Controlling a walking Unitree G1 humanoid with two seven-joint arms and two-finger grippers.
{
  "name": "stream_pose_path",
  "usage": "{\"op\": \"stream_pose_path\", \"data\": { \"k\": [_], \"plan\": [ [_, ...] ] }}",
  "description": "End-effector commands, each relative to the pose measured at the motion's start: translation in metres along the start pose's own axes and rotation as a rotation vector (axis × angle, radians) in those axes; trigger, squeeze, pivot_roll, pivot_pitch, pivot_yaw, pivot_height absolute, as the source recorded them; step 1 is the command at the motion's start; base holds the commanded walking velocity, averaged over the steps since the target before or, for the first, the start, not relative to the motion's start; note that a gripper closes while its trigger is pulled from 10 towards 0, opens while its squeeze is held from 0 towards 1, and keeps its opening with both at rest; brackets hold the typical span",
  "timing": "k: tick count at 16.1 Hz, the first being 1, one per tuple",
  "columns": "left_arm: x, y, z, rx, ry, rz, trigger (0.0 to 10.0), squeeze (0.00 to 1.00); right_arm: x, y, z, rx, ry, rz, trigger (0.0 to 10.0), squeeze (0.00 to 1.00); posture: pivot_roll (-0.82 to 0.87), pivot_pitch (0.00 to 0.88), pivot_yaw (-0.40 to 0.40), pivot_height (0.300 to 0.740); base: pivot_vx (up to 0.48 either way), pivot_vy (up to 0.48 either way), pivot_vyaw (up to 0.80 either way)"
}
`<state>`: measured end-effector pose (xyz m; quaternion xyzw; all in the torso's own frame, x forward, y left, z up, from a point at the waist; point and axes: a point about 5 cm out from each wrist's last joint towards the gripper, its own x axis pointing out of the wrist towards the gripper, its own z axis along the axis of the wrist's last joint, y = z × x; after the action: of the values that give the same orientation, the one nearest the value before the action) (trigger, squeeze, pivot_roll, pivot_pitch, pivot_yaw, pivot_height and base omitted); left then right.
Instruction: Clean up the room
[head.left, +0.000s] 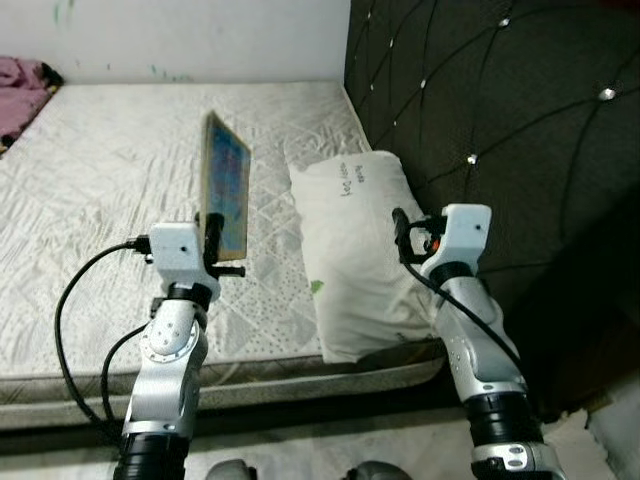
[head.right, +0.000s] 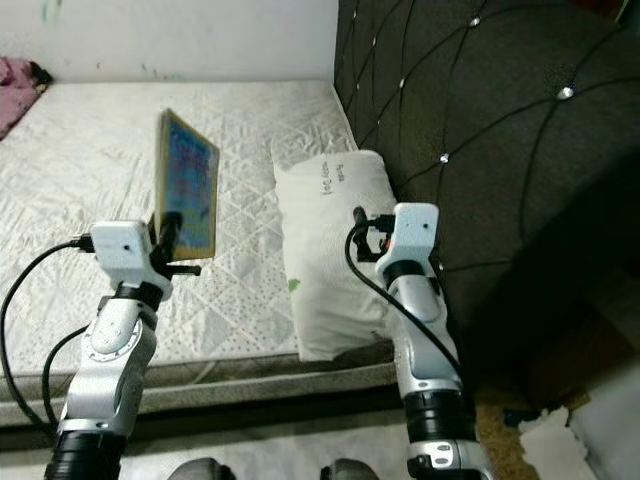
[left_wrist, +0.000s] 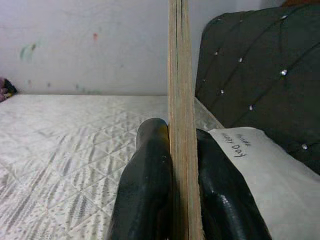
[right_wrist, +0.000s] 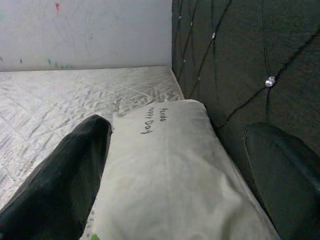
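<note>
Holding a thin wooden board (head.left: 226, 186) upright above the mattress (head.left: 90, 200), left gripper (left_wrist: 177, 165) is clamped on its lower edge. Right gripper (right_wrist: 175, 175) hovers spread wide, empty, over the white pillow (head.left: 362, 250) lying by the headboard (head.left: 500, 120). Cleanup looks partway: board lifted but not put away, pillow ungrasped, pink cloth (head.left: 22, 88) left at the far corner.

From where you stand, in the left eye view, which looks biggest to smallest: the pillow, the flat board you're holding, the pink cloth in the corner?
1. Pillow.
2. Board, seen at an angle, so likely understated.
3. Pink cloth, farthest and cut off by the picture's edge.
</note>
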<state>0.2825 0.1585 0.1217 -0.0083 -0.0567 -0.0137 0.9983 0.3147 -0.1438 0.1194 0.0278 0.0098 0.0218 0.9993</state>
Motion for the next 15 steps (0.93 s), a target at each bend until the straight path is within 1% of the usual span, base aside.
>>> {"op": "stream_pose_path", "data": {
  "k": [1,3,8,11,15],
  "plan": [
    [0.0028,0.0031,0.01,0.01,-0.056,0.013,10.0,0.0,0.0013,0.0021,0.0036,0.002,-0.012,0.008,10.0,0.0,-0.09,0.0,-0.03,0.74,0.0,0.0,0.0],
    [0.0033,0.0058,0.0108,0.035,-0.052,0.044,10.0,0.0,0.0014,0.0025,0.0037,0.0,-0.012,0.011,10.0,0.0,-0.09,0.0,-0.03,0.74,0.0,0.0,0.0],
    [0.002,0.0035,0.0101,0.01,-0.054,-0.001,10.0,0.0,0.0019,0.0052,0.0043,-0.015,-0.018,0.035,10.0,0.0,-0.09,0.0,-0.031,0.74,0.0,0.0,0.0],
    [0.0014,0.0031,0.0105,0.012,-0.057,-0.01,10.0,0.0,0.0014,0.0062,0.0041,-0.017,-0.015,0.041,10.0,0.0,-0.09,0.0,-0.031,0.74,0.0,0.0,0.8],
    [0.0,0.0016,0.0114,0.005,-0.067,-0.032,10.0,0.0,0.0018,0.0052,0.0038,-0.015,-0.011,0.034,10.0,0.0,-0.09,0.0,-0.033,0.74,0.304,0.0,0.0]
  ]
}}
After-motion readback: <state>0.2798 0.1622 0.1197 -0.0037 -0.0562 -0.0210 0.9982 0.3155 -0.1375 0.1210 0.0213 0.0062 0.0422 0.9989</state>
